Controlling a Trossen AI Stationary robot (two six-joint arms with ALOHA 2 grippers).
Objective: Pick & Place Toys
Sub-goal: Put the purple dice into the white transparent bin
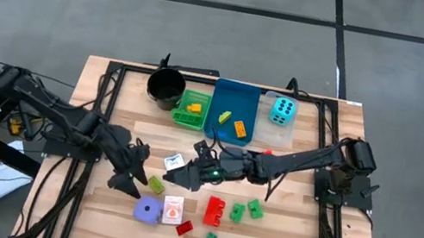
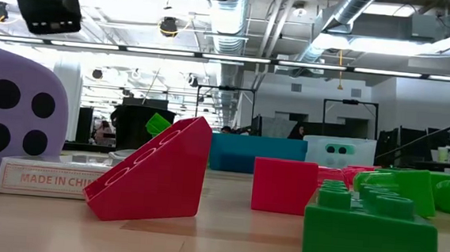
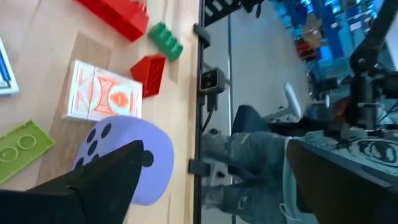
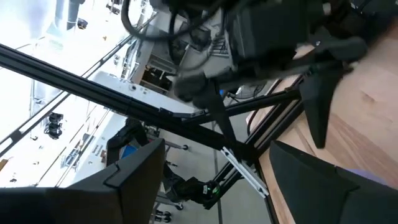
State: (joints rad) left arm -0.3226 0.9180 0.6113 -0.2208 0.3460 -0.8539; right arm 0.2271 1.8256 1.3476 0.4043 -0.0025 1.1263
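Observation:
The purple die (image 1: 147, 210) rests on the wood table next to an orange-and-white card pack (image 1: 172, 209). My left gripper (image 1: 129, 180) hovers wide open just left of the die and touches nothing. In the left wrist view one finger (image 3: 106, 186) overlaps the die (image 3: 140, 162). A lime brick (image 1: 157, 185) lies beside that gripper. My right gripper (image 1: 188, 173) reaches toward mid-table, open and holding nothing (image 4: 217, 146), near a white card pack (image 1: 174, 162). Red (image 1: 214, 211) and green bricks (image 1: 255, 208) lie at the front. The cyan die (image 1: 283, 110) sits in the clear tray.
Along the far edge stand a black cup (image 1: 167, 87), a green tray (image 1: 199, 121) and a blue tray (image 1: 235, 94), both trays holding yellow and orange bricks. A black frame rail (image 3: 200, 93) runs along the table's near edge. A seated person's legs (image 3: 249, 162) show beyond it.

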